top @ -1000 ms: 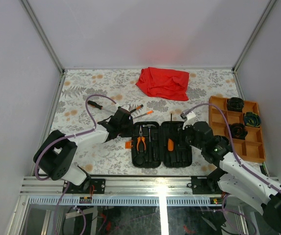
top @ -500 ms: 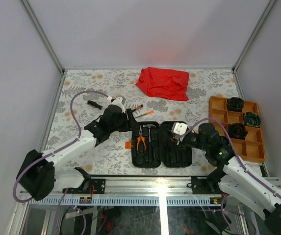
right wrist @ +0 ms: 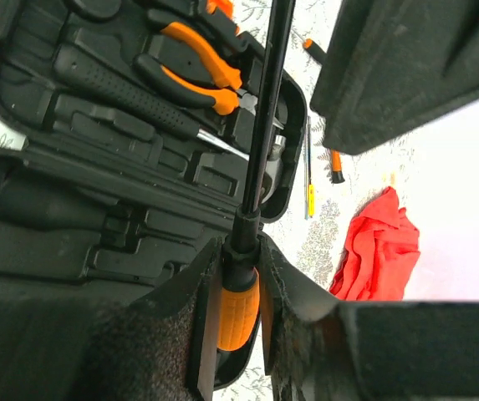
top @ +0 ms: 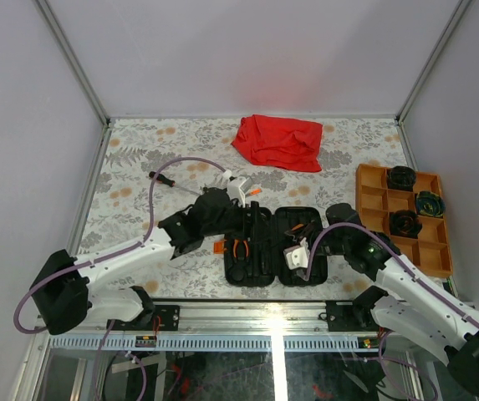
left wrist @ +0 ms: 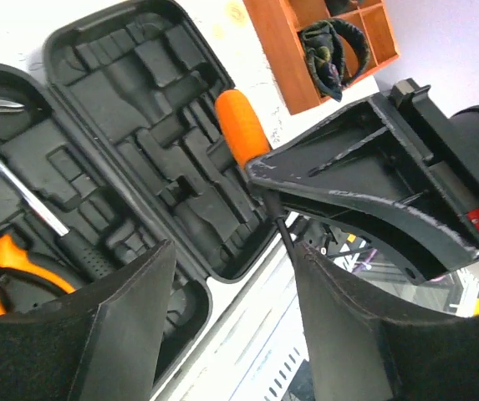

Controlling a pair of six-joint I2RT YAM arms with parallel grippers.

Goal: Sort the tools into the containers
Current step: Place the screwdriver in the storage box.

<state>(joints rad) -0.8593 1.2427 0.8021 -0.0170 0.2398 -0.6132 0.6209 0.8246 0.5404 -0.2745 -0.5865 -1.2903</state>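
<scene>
White walls (top: 247, 58) close the flower-patterned table (top: 130, 154) on three sides, and a metal rail (top: 222, 317) runs along its near edge. Bare table lies to the outer side of the left gripper (left wrist: 232, 259) and beyond it, up to one crumpled red cloth (top: 278, 140). One black hard tool case (top: 316, 269) lies open under both grippers, close to the near edge. One orange plastic divided tray (top: 363, 200) sits outward of the right gripper (right wrist: 241, 251), near the wall, with three dark round things (top: 405, 222) in it.

Inside the case lie one pair of orange-handled pliers (right wrist: 197, 67) and one black-handled hammer (right wrist: 114, 88). Beyond the case rest two thin screwdrivers (right wrist: 309, 180). One black-handled screwdriver (top: 162, 178) lies farther out from the left gripper.

The left arm stretches high over the case, its jaws apart and holding nothing. The right arm bends inward over the case, fingers clamped on one orange-handled screwdriver (right wrist: 264, 125).
</scene>
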